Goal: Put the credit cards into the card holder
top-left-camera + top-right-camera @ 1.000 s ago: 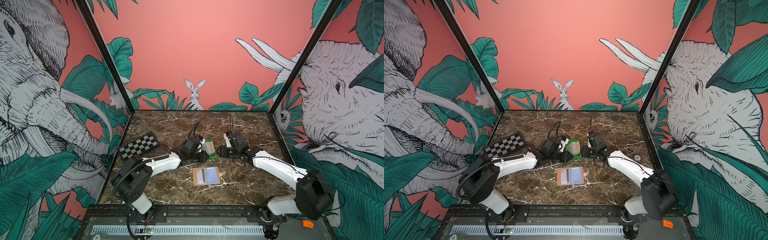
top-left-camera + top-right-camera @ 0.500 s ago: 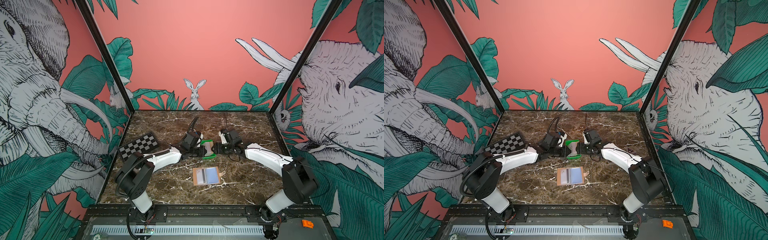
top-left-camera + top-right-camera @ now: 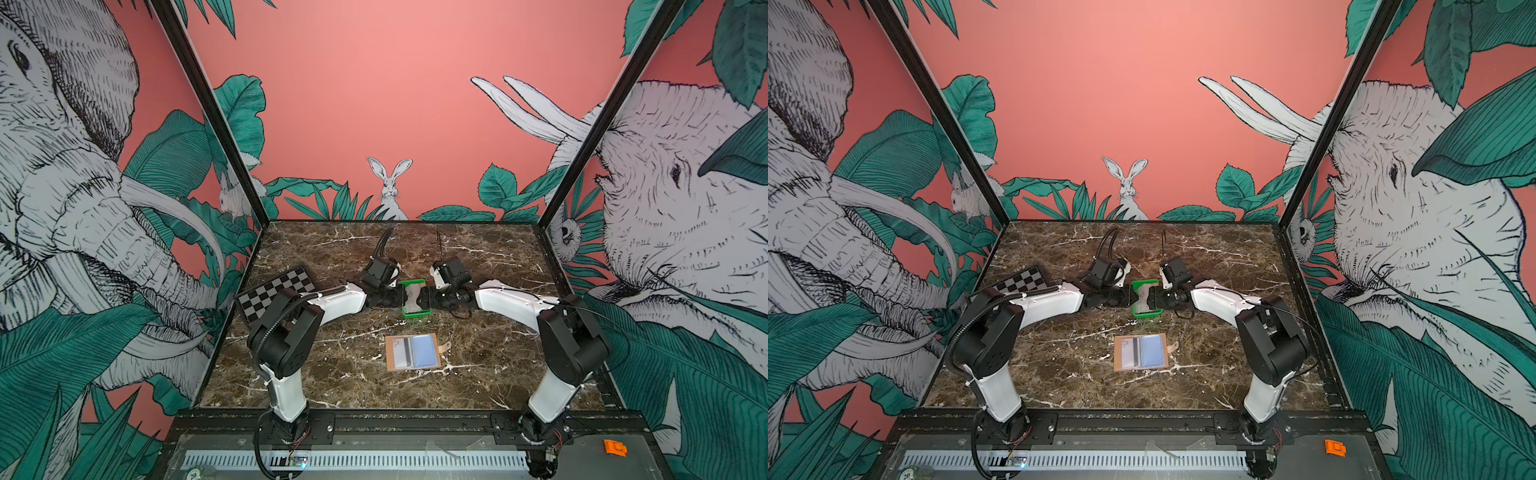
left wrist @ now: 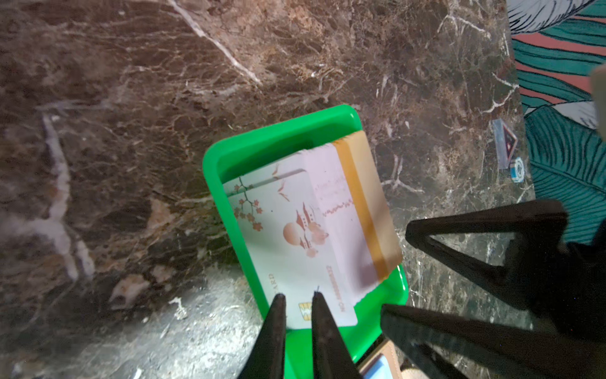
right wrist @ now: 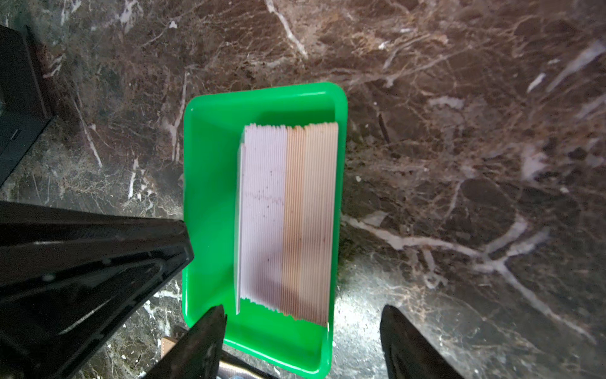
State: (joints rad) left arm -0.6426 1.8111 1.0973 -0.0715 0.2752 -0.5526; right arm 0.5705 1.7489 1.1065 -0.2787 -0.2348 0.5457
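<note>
The cards (image 5: pixel 288 216) stand in a green tray (image 5: pixel 210 164) on the bench (image 3: pixel 332 374). Only the left wrist view shows flowers on the front card (image 4: pixel 282 236). The card holder (image 3: pixel 412 352) lies open nearby, with bare bench around. The left gripper (image 4: pixel 297 295) is over the front card, slightly open, and the right gripper (image 5: pixel 303 308) gapes, empty.

The tray (image 4: pixel 229 154) in front of the black left gripper (image 4: pixel 296 297) is bright green. The front card (image 4: pixel 288 249) nearest it is white with rust-orange blossoms, a pagoda and a gold chip. The cards (image 5: pixel 288 213) behind show pale pink edges, then tan. Under the black right gripper (image 5: pixel 303 316) the table (image 5: pixel 459 164) is brown marble, veined white. On the near side of both grippers the holder (image 3: pixel 412 352) is tan with a pale blue sleeve. Outward of the left gripper the board (image 3: pixel 276 295) is checked black and grey.
</note>
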